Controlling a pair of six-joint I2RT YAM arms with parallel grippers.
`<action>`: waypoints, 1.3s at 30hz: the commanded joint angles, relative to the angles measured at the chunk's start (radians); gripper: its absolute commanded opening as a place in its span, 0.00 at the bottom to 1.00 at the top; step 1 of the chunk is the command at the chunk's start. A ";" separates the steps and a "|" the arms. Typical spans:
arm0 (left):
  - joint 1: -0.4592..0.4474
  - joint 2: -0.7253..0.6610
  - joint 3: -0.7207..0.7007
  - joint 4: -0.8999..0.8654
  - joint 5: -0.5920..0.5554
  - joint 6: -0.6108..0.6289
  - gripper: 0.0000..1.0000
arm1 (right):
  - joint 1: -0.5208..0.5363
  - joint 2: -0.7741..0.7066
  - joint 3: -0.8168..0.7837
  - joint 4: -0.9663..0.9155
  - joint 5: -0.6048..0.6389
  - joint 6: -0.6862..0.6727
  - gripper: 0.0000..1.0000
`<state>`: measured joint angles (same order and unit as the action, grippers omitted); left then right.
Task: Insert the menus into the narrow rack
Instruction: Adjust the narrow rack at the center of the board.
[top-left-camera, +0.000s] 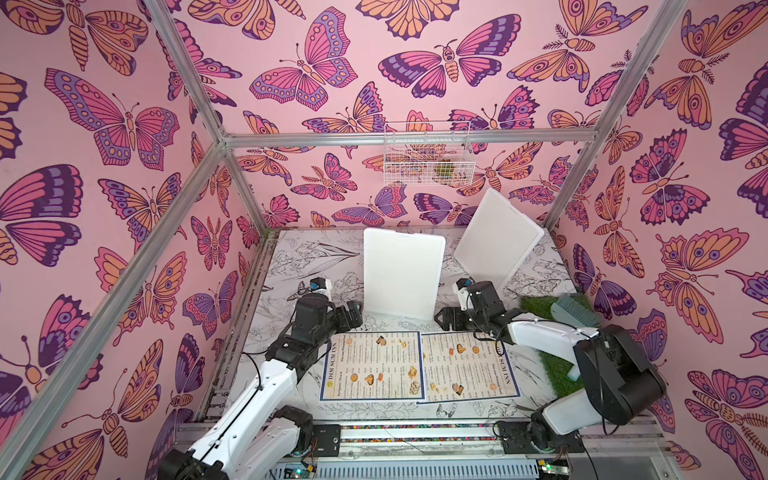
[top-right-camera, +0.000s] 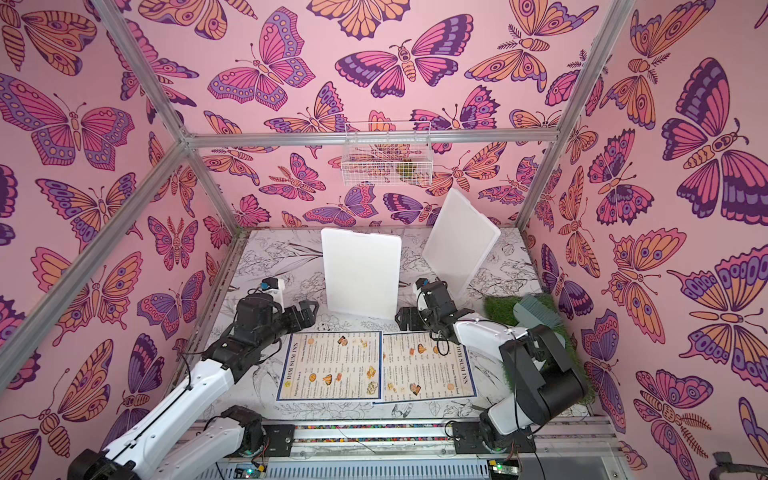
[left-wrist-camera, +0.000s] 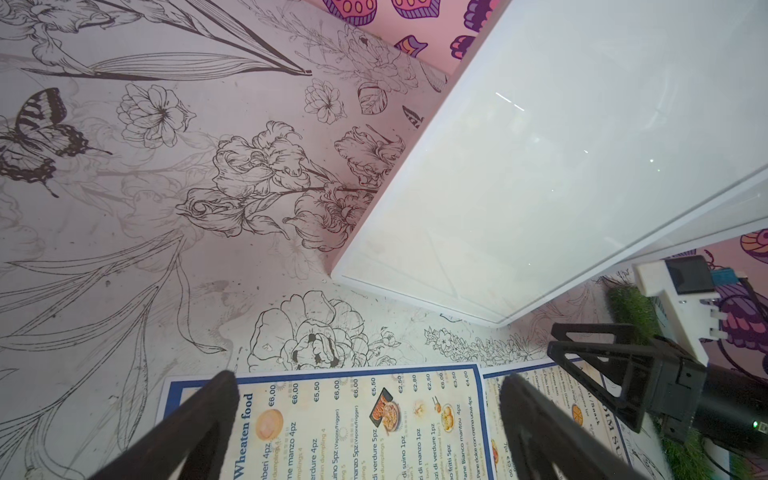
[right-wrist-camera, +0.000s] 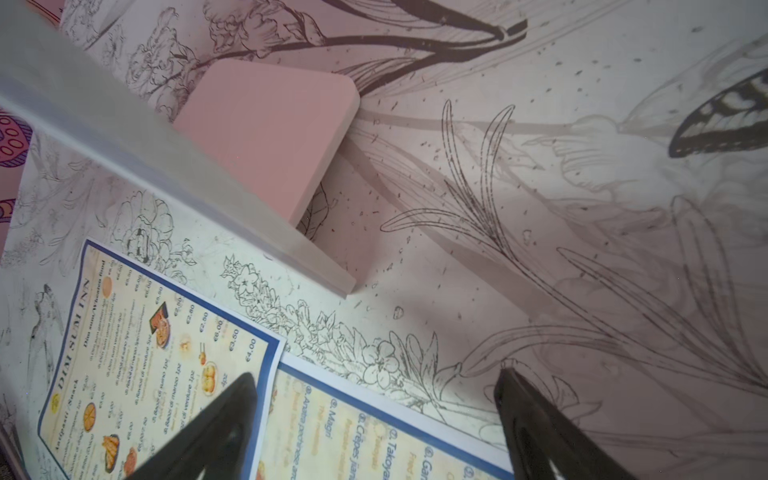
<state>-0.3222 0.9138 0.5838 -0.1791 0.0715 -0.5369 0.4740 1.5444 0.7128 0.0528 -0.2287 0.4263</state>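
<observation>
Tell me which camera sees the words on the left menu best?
The left wrist view: the left menu is close, with prices readable. The right wrist view shows it smaller and blurrier. Both top views show it whole, text tiny.

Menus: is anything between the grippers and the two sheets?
Nothing visible. The left gripper hangs open over the far edge of the left menu, the right gripper over that of the right menu; both sheets lie flat, uncovered. White boards stand beyond.
</observation>
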 joint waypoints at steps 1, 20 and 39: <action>-0.008 -0.016 -0.024 0.007 0.020 0.003 0.99 | 0.005 0.060 0.063 0.062 -0.015 0.012 0.91; -0.011 -0.031 -0.037 0.004 0.019 -0.001 0.99 | -0.020 0.160 0.162 0.015 0.086 0.029 0.83; -0.066 -0.101 0.028 -0.436 -0.091 -0.245 0.99 | 0.052 -0.078 0.079 -0.060 -0.070 -0.015 0.84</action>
<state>-0.3641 0.8368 0.6056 -0.4240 -0.0059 -0.6762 0.4828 1.4960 0.8139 0.0338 -0.2192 0.4404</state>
